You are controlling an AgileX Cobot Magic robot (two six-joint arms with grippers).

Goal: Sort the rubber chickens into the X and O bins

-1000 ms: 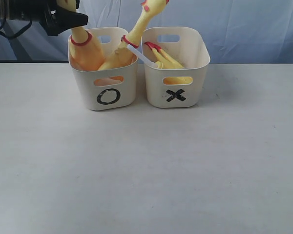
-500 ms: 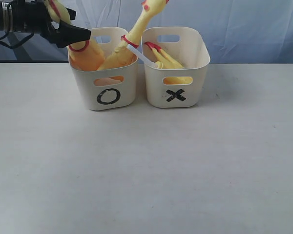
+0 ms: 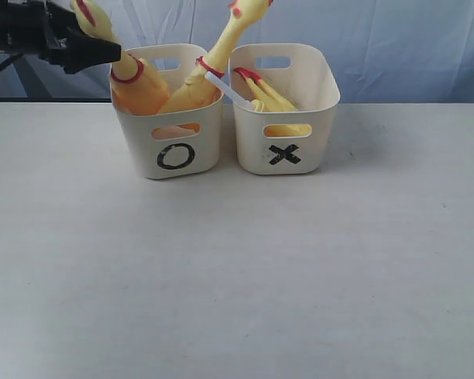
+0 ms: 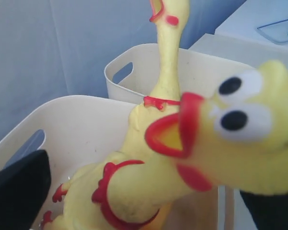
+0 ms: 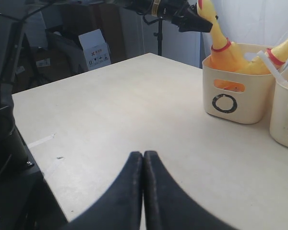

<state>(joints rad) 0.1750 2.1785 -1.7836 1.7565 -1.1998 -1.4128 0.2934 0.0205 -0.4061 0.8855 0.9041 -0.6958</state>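
The O bin point(image 3: 174, 134) holds two rubber chickens. One point(image 3: 138, 87) leans left, its head between the wide-apart fingers of my open left gripper point(image 3: 103, 43) and not squeezed. The left wrist view shows that head point(image 4: 240, 120) close up, with a black finger point(image 4: 19, 187) off to one side. The other point(image 3: 213, 59) leans right over the rim toward the X bin point(image 3: 288, 126). A third chicken point(image 3: 272, 99) lies inside the X bin with its red feet up. My right gripper point(image 5: 143, 155) is shut and empty above bare table, away from the bins.
A blue cloth hangs behind the bins point(image 3: 395, 39). The table's edge point(image 5: 43, 143) runs near my right gripper, with a stand and a cardboard box point(image 5: 96, 48) beyond it. A clear tray point(image 4: 283, 28) sits on a far surface.
My left gripper opened, let go of the left chicken's neck and drew back to the left. That chicken now rests in the O bin with its head up. The right gripper has not moved.
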